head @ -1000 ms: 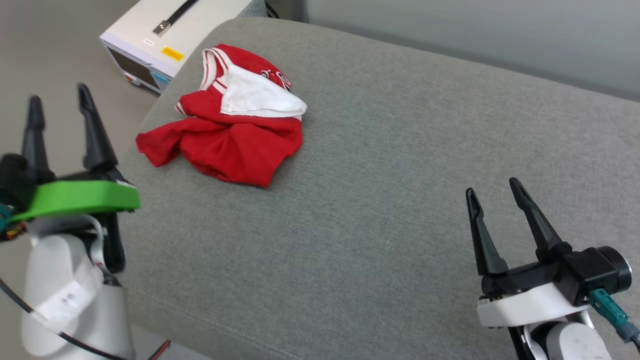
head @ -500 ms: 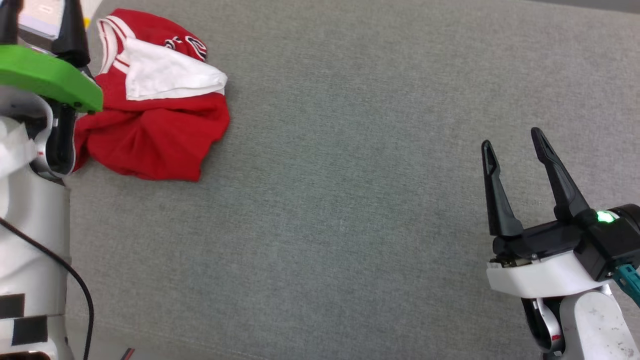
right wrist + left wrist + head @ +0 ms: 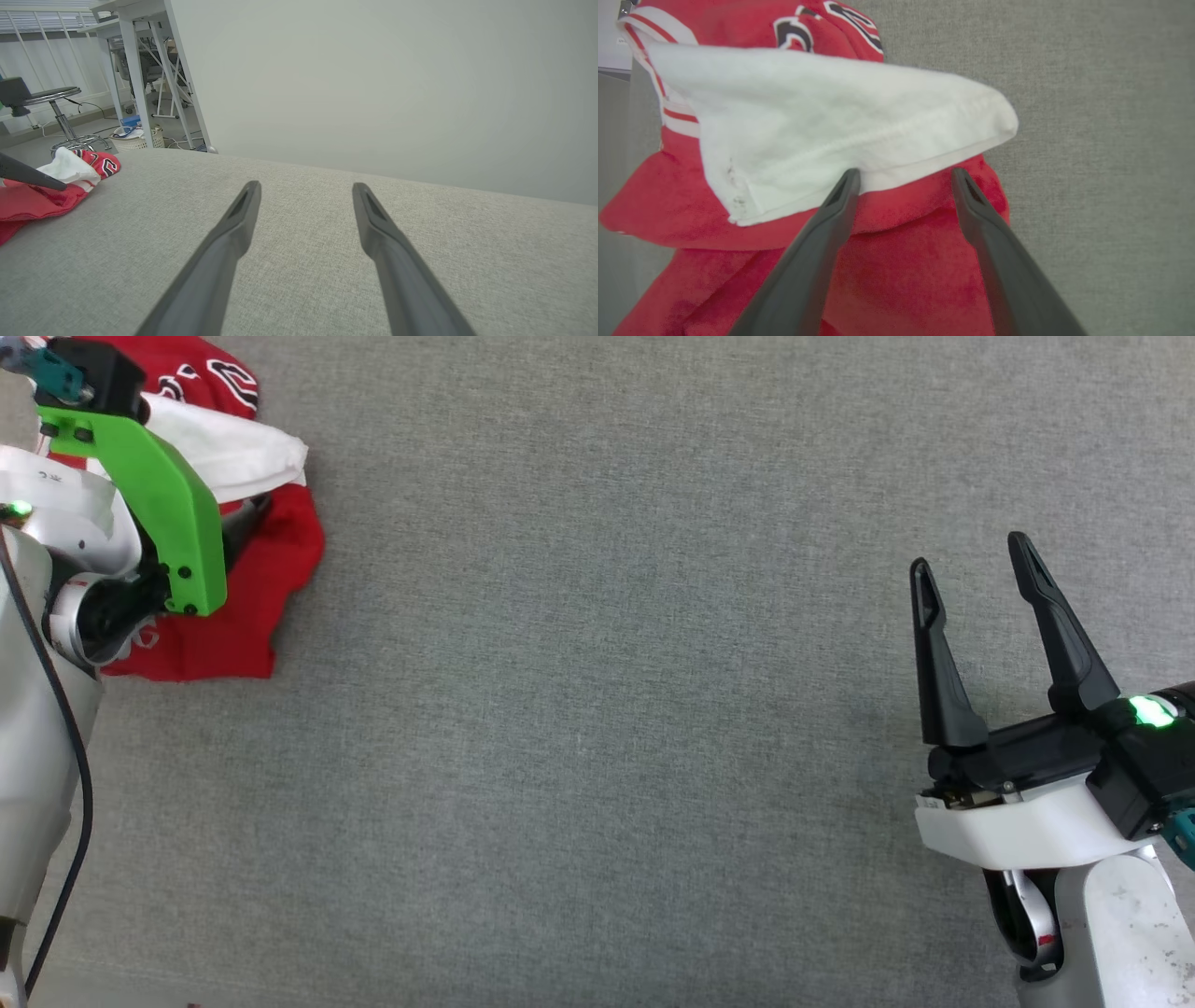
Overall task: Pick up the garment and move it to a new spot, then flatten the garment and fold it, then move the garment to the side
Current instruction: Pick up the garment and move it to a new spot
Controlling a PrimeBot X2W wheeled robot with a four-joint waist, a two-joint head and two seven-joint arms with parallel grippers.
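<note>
The garment lies crumpled at the far left of the grey cushion, red with a white sleeve folded over its top and black white-edged print showing at its far side. My left arm's green bracket covers part of it in the head view. My left gripper hangs open just over the garment, its fingertips at the white sleeve's hem, nothing pinched between them. My right gripper stands open over bare cushion at the right, far from the garment, and holds nothing.
The grey cushion stretches wide between the two arms. In the right wrist view a pale wall rises behind it, with a stool, white table legs and a basket beyond the cushion's far left end.
The head camera has swung, so the garment now sits at the picture's top left. My left arm has reached forward over the garment. Both grippers have stayed open.
</note>
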